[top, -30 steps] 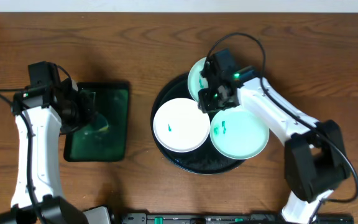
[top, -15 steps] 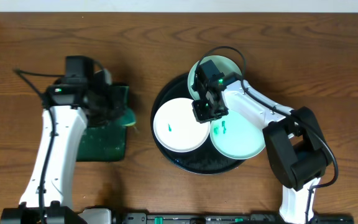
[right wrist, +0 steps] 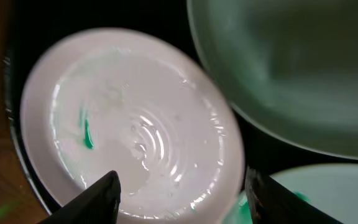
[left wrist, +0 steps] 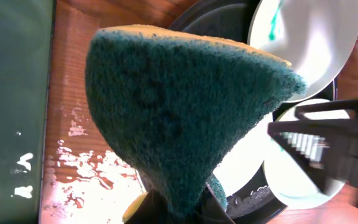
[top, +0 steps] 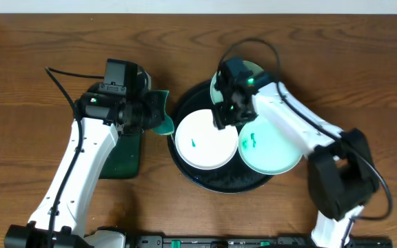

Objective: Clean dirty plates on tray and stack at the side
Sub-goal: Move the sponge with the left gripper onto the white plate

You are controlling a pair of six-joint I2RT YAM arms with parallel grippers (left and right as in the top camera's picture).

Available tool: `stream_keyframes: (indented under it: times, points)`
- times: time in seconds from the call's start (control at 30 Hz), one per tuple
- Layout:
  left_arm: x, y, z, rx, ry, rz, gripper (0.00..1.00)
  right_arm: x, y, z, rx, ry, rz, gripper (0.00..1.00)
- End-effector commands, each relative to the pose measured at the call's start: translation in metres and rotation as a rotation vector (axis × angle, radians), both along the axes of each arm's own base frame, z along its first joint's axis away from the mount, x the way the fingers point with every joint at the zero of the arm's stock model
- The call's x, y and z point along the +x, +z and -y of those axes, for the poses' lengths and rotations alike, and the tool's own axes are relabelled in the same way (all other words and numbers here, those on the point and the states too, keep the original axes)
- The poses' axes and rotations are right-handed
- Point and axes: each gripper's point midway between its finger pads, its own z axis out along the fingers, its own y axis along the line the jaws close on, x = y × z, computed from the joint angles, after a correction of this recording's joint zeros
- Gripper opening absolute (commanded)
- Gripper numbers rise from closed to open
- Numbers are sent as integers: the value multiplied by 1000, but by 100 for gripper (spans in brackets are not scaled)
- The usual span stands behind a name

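Observation:
The round black tray (top: 218, 184) holds three plates. A white plate (top: 202, 140) with a small teal smudge lies at its left, a pale-mint plate (top: 271, 148) with smudges at its right, and a third plate (top: 249, 67) at the back, partly hidden by my right arm. My left gripper (top: 150, 114) is shut on a green sponge (top: 161, 118) at the tray's left rim; the sponge (left wrist: 179, 112) fills the left wrist view. My right gripper (top: 227, 114) is open over the white plate's right edge. In the right wrist view, its fingers (right wrist: 101, 194) stand wide apart above the white plate (right wrist: 135, 124).
A rectangular black tray with green inside (top: 120, 157) lies left of the round tray, mostly under my left arm; it also shows in the left wrist view (left wrist: 11, 93). Water drops (left wrist: 73, 162) wet the wood between the two trays.
My left arm has swung right, carrying the sponge from the rectangular tray to the round tray's left rim. My right gripper has stayed over the plates, shifting only slightly.

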Motion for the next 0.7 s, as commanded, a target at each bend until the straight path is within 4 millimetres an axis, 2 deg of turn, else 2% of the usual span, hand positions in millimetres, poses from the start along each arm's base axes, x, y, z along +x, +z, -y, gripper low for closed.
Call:
stream_keyframes:
  times: [0.0,0.07,0.23,0.47,0.67]
  points:
    - [-2,3,9,-25,21,-9,7,13,5,22,-64,-29,50,60]
    - [-3,3,16,-26,-1,-2,7,8,-6,28,-72,-35,15,59]
    - [-6,1,28,-14,-13,-8,7,-7,-23,24,-55,-19,-48,58]
    - [-7,-19,45,-1,-27,-66,7,-18,-38,23,-65,-3,-67,52]
    - [-3,-34,62,2,-60,-81,7,-17,-50,21,-43,-3,-50,45]
